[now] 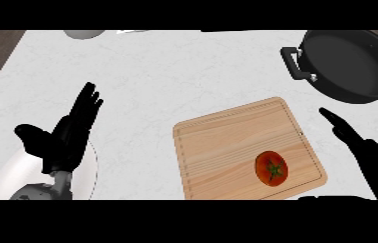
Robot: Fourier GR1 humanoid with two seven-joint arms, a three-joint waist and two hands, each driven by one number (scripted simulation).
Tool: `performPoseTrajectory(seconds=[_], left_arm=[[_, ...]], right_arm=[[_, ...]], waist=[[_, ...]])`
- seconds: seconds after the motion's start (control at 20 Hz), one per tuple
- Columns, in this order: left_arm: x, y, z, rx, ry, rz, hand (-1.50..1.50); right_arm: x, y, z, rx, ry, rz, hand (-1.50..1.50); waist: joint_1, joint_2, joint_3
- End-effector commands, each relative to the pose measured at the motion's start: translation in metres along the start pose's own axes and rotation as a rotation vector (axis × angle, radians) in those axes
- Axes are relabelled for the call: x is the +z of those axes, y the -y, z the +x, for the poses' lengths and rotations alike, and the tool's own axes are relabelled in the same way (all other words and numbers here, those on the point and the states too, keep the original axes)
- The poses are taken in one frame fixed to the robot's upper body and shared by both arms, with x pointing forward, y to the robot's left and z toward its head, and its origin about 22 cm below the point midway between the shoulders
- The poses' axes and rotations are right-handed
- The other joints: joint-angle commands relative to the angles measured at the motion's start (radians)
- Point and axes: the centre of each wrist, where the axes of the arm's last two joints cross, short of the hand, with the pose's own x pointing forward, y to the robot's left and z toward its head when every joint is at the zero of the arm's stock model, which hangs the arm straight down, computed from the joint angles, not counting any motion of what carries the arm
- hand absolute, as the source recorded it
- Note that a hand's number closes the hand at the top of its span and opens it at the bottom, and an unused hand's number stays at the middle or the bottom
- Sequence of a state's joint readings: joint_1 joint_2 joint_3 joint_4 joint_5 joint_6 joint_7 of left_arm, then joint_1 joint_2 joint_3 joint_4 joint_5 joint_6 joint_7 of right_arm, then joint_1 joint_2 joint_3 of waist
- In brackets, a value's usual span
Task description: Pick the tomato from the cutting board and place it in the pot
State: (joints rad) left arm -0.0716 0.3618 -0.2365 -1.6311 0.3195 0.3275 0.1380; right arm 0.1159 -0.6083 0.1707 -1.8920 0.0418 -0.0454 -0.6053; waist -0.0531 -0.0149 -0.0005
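Round red tomato (272,168) (green stalk star on top) sits on the board (221,147), near its lower right corner. Right hand (354,139) just right of the board, fingers straight; left hand (70,132) open, well left of it.

White marbled counter (184,72) noted across most of the view. White plate (13,169) seen at lower left, partly hidden, cut off by the edge. Grey rounded object (83,34) logged at the counter's far edge, only partly shown. Dark brown strip (9,42) observed beyond the counter's upper-left corner.

The cutting board (229,142) is pale, grained wood — the tomato (271,168) smooth and glossy, the pot (347,62) matt black.
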Motion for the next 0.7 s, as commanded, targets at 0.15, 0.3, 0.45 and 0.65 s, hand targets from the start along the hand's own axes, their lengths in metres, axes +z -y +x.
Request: performPoseTrajectory(seconds=[0.15,0.3,0.45,0.65], left_arm=[[-0.002,0.004,0.009,0.016,-0.02,-0.003,0.0],[-0.004,-0.005,0.003,-0.001,-0.008,0.02,0.0],[-0.002,0.008,0.018,0.014,-0.012,-0.002,0.0],[-0.011,0.0,0.033,0.0,-0.003,-0.043,0.0]], right_arm=[[0.024,0.048,0.059,0.293,-0.065,0.197,-1.5],[0.007,0.067,0.09,0.383,-0.104,0.297,-1.5],[0.007,0.065,0.113,0.432,-0.203,0.357,-1.5],[0.0,0.057,0.139,0.484,-0.337,0.403,-1.5]], waist=[[-0.002,0.004,-0.001],[-0.007,0.004,-0.004],[0.008,0.005,-0.002],[0.027,0.011,-0.002]])
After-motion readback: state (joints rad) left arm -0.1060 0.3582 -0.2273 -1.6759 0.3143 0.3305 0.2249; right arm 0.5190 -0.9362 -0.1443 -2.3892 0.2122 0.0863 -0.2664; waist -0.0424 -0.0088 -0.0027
